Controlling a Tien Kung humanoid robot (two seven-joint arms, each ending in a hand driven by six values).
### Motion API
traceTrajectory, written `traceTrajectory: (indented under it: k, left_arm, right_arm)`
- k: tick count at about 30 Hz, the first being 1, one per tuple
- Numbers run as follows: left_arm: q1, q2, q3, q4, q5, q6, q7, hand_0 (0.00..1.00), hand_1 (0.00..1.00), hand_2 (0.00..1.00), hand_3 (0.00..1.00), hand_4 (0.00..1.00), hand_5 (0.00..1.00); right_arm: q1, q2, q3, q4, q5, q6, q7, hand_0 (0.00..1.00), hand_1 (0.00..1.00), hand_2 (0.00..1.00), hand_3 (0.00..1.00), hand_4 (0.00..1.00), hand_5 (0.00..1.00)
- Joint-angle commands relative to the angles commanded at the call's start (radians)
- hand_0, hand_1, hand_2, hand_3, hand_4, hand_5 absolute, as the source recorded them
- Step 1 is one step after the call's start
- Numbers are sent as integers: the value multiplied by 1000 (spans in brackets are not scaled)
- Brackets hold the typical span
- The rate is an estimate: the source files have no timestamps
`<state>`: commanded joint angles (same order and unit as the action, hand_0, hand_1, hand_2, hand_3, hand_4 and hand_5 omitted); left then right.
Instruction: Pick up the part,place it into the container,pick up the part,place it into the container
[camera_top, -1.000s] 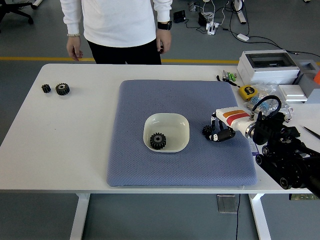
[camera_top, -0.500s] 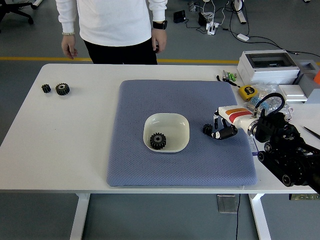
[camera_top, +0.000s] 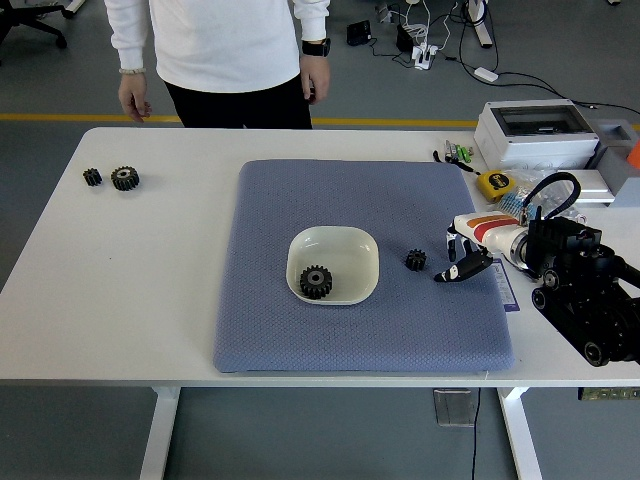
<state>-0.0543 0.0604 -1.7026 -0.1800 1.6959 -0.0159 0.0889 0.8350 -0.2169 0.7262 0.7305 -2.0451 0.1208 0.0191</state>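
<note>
A cream bowl (camera_top: 350, 246) sits on the blue-grey mat (camera_top: 330, 330) with one black gear (camera_top: 316, 281) inside it. A small black gear (camera_top: 416, 260) lies on the mat just right of the bowl. My right hand (camera_top: 460, 260) hovers a little to the right of that small gear, fingers relaxed and empty, not touching it. Two more black gears, one small (camera_top: 92, 177) and one larger (camera_top: 125, 178), lie on the white table at the far left. My left arm is out of view.
A person in a white top (camera_top: 220, 45) stands at the far side, hands hanging down. A white box (camera_top: 535, 132), a yellow tape measure (camera_top: 493, 184), cables and small tools crowd the table's right rear.
My right hand has drawn back to the right, away from the small gear, which stays on the mat. The person has shifted slightly to the left.
</note>
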Motion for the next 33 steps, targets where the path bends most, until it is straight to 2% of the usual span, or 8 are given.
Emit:
traceTrajectory:
  k: [3,4,9,10,15,16,19,33]
  left_arm:
    - [0,0,1,0,-1,0,-1,715,676,677,569,602,567]
    - [0,0,1,0,-1,0,-1,715,676,677,569,602,568]
    - [1,0,1,0,-1,0,0,715,676,677,569,602,568]
    - [1,0,1,0,-1,0,0,715,676,677,569,602,568]
    - [-1,1,3,0,-3,0,0,715,676,677,569,602,568]
    - [-1,0,3,0,-4,0,0,715,676,677,568,602,568]
    - [-1,0,4,0,-4,0,1,715,676,677,568,602,568]
    - [-7,1,8,0,-9,0,2,715,676,677,568,602,568]
  right_arm:
    - [1,-9,9,38,4,-13,-1,140,256,385,455,998,593]
    - [1,-12,9,50,7,-16,-1,192,324,487,515,998,616]
    - [6,-13,-3,85,41,-34,14,192,324,487,515,998,616]
    - [8,-10,-11,84,50,-37,19,274,441,577,551,998,605]
    - [18,9,-54,46,69,-36,14,274,441,577,551,998,605]
    - [19,13,-60,36,71,-38,13,277,480,619,565,998,598]
    - [22,24,-71,13,74,-50,13,277,480,619,565,998,598]
    - [36,71,-77,-31,91,-78,10,259,474,618,565,998,586]
